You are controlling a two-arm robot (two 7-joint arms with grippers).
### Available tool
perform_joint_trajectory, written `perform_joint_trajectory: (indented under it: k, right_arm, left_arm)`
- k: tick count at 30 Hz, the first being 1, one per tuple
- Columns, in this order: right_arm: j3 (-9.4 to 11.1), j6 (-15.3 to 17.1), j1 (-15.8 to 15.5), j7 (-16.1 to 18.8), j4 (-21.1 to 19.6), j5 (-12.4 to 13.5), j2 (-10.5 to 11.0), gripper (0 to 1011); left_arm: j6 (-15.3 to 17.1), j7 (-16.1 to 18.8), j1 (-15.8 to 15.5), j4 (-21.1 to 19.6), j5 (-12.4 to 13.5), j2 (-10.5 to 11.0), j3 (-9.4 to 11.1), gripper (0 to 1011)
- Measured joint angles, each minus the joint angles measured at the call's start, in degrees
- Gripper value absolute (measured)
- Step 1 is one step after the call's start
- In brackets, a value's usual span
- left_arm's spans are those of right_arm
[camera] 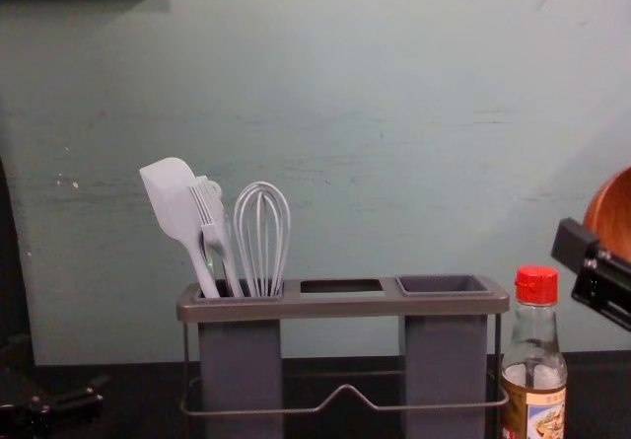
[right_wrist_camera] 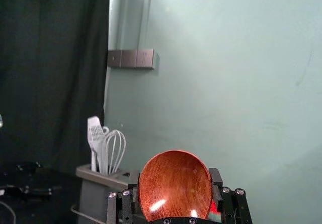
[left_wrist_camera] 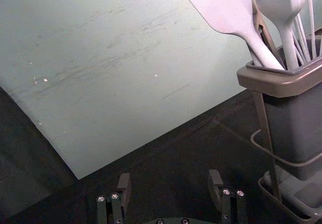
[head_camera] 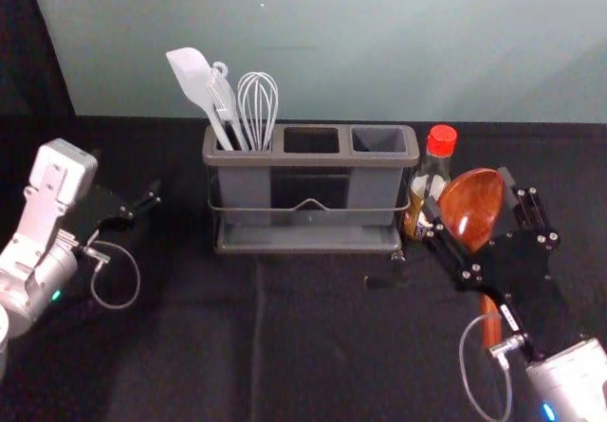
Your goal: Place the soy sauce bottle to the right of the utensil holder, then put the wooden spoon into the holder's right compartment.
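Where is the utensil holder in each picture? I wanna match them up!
Head view: the utensil holder is in the upper middle, left of the soy sauce bottle.
Left wrist view: cut off by the edge, under the white utensils.
Right wrist view: partly behind the right gripper, which holds the wooden spoon.
Chest view: low, in the middle.
Shared landmark: those white utensils, standing in its left compartment.

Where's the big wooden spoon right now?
In the head view, the spoon is over on the right, held in the right pincer, with the sauce bottle just to its left.
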Motion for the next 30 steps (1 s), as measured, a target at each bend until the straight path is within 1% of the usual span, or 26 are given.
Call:
perform_joint_trajectory:
  k: [3, 24, 27, 30]
  right_arm:
    - [0.2, 1.31, 0.16, 0.15, -0.04, -0.07, -0.01, 839]
    - [0.1, 0.53, 0.12, 0.39, 0.12, -0.06, -0.03, 839]
    - [0.09, -0.28, 0.94, 0.79, 1.16, -0.11, -0.44, 839]
    - [-0.26, -1.56, 4.18, 1.86, 3.7, -0.18, -1.12, 839]
  left_arm:
    - [0.0, 0.0, 0.0, 0.0, 0.0, 0.0, 0.0, 1005]
    - [0.0, 0.0, 0.0, 0.0, 0.0, 0.0, 0.0, 1005]
    - [0.0, 0.0, 0.0, 0.0, 0.0, 0.0, 0.0, 1005]
    - [0.0, 0.0, 0.0, 0.0, 0.0, 0.0, 0.0, 1005]
